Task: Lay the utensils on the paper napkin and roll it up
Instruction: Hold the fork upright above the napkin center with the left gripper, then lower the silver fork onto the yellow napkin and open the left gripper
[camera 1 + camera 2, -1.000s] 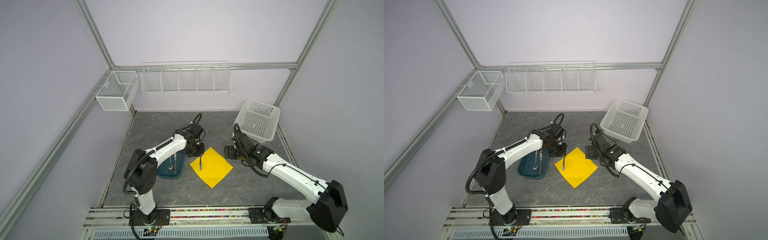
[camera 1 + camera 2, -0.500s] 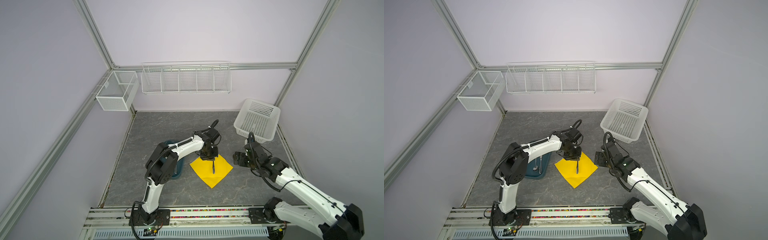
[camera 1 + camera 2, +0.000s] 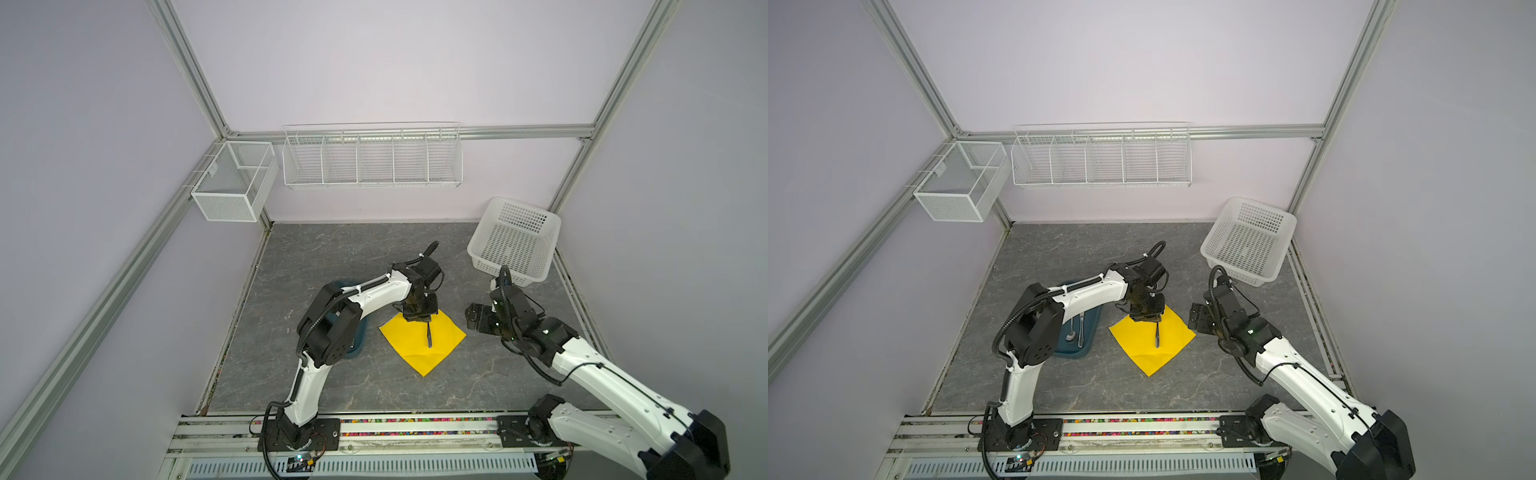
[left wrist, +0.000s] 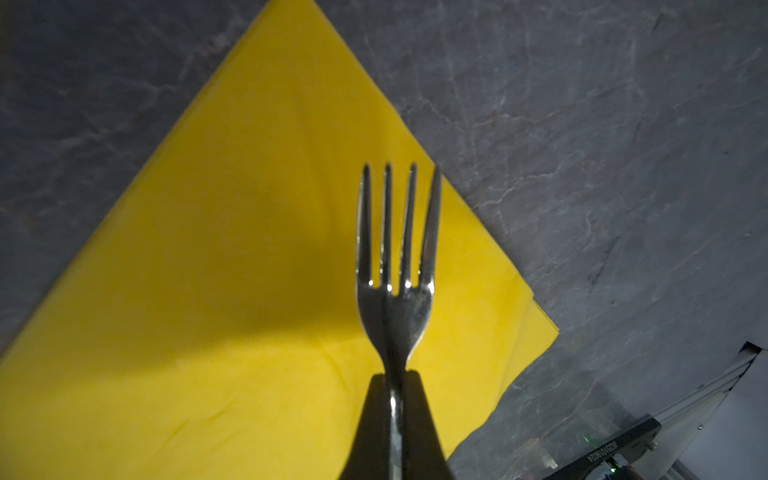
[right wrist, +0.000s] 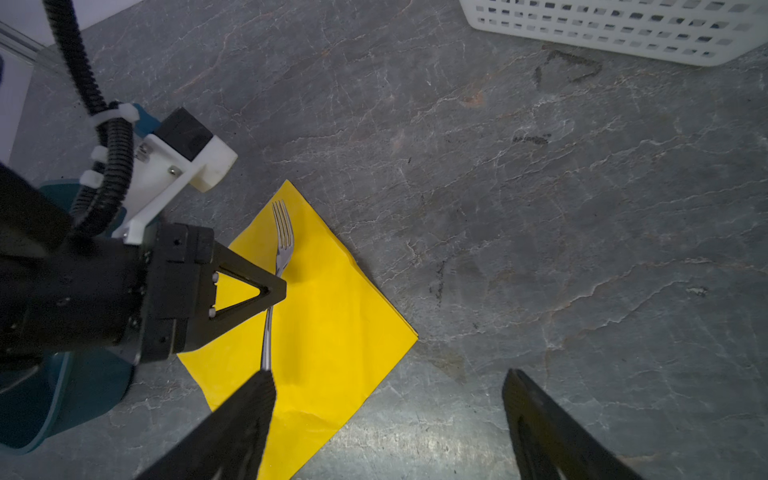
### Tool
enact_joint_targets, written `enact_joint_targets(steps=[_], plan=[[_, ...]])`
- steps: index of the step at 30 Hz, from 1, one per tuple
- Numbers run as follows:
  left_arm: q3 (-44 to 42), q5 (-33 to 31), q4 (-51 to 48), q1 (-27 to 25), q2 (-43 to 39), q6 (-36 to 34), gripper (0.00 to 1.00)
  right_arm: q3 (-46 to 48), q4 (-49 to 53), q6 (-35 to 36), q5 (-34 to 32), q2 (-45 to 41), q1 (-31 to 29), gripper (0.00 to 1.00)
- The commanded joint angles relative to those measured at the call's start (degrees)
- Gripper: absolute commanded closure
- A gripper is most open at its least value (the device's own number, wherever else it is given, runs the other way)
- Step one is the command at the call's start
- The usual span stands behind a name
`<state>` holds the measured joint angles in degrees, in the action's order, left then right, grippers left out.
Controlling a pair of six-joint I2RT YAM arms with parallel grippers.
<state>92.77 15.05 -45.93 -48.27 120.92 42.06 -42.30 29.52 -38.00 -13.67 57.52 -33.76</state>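
Note:
The yellow paper napkin lies flat as a diamond on the grey tabletop. My left gripper hangs over its far corner, shut on the handle of a silver fork. The fork's tines point to the napkin's far corner; whether they touch the paper I cannot tell. Two more silver utensils lie in the teal tray to the left. My right gripper is open and holds nothing, just right of the napkin.
A white perforated basket stands at the back right of the table. A wire shelf and a mesh box hang on the walls. The left arm's elbow covers most of the tray.
My left gripper has carried the fork right, from the napkin's left corner to over its middle. The right arm has drawn back to the right, off the napkin's edge.

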Motion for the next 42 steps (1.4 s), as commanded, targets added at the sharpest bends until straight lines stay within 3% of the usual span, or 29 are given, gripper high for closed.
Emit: enact_joint_targets(steps=[1, 37, 42], plan=[[2.20, -0.01, -0.03, -0.48, 1.70, 1.17, 0.97, 0.97, 0.52, -1.33, 0.24, 1.23, 0.40, 0.11], [4.09, -1.89, -2.75, -0.68, 3.34, 1.49, 0.86, -0.45, -0.56, -1.49, 0.22, 5.50, 0.45, 0.11], [2.25, -3.10, -1.24, -0.63, 0.29, 1.53, 0.78, -0.72, -1.13, -1.22, 0.83, 5.15, 0.46, 0.11]])
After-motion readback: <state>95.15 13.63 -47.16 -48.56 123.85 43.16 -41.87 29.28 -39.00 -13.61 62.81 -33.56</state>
